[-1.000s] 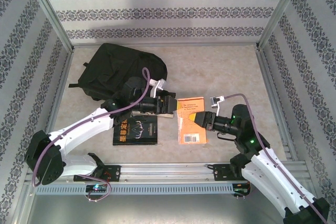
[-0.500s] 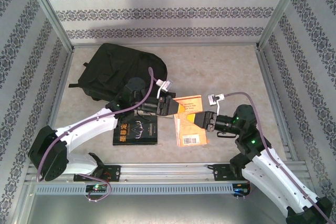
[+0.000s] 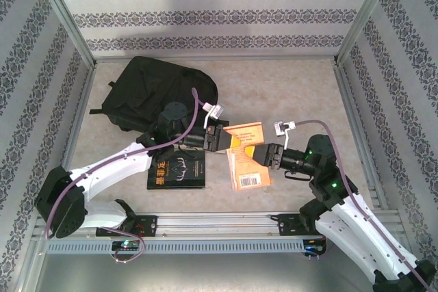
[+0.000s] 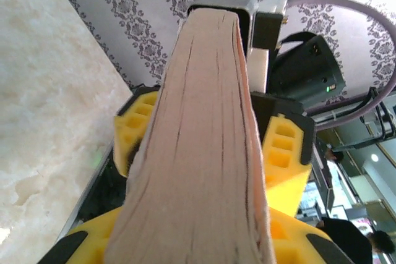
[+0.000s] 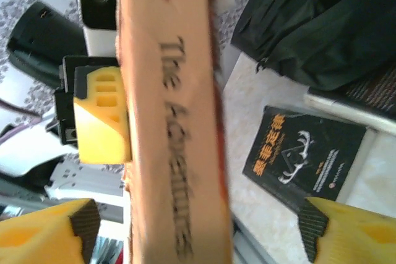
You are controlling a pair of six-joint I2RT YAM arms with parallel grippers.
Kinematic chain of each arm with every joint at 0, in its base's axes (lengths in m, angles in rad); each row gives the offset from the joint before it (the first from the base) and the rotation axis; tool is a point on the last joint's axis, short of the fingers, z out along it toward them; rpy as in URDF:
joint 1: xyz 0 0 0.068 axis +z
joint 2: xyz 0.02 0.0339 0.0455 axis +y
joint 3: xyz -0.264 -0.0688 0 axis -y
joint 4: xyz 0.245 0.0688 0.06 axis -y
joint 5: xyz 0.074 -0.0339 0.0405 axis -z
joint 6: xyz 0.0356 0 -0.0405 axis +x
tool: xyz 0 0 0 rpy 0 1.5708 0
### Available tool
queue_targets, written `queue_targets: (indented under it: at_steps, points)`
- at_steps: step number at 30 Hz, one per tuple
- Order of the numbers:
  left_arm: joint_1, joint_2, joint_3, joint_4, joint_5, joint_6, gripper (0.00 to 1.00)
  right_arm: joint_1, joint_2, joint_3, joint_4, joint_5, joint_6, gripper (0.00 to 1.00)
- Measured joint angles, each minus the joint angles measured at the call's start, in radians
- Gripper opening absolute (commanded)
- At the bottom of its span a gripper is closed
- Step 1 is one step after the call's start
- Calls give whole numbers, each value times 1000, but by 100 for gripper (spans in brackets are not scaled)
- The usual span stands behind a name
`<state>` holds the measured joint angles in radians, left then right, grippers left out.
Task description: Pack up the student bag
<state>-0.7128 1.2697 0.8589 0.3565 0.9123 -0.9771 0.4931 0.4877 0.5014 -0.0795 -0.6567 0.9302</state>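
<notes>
Top external view: the left gripper [image 3: 220,137] is closed on the left edge of the orange book [image 3: 248,167]. The right gripper [image 3: 260,154] stands with its jaws wide apart on either side of the book's spine. The student bag [image 3: 147,90] lies at the far left of the table [image 3: 294,94], just behind the left gripper. A black book [image 3: 179,170] lies near it.

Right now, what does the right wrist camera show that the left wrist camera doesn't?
Right wrist camera: the student bag, a black book lying flat, and lettering along the spine of the orange book. Left wrist camera: that book's page edges, with the right arm behind them. Both: the orange book, clamped in the left gripper.
</notes>
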Motion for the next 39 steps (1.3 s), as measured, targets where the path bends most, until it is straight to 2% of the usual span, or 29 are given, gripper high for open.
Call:
queue_targets:
  at_steps: [6,12,17,24,29,32,36,38,39]
  points:
    - [14,-82,-31,19,-188,-53,0,0,-120,-89,89,145,100,98]
    - [14,-87,-75,132,-372,-159,0,1,-81,-159,288,213,249,98]
    - [14,-87,-79,202,-458,-210,0,21,-17,-190,441,272,339,94]
    - [14,-87,-97,243,-521,-237,0,105,110,-190,623,327,401,62]
    - [14,-82,-117,244,-536,-251,0,148,139,-172,648,356,387,49]
    - [14,-73,-117,257,-536,-262,0,166,155,-146,638,376,359,34]
    - [14,-61,-117,267,-536,-273,0,173,153,-139,597,407,325,8]
    - [14,-54,-117,267,-534,-275,17,173,140,-134,564,418,317,2]
    - [15,-53,-115,260,-528,-271,29,173,129,-129,537,424,310,0]
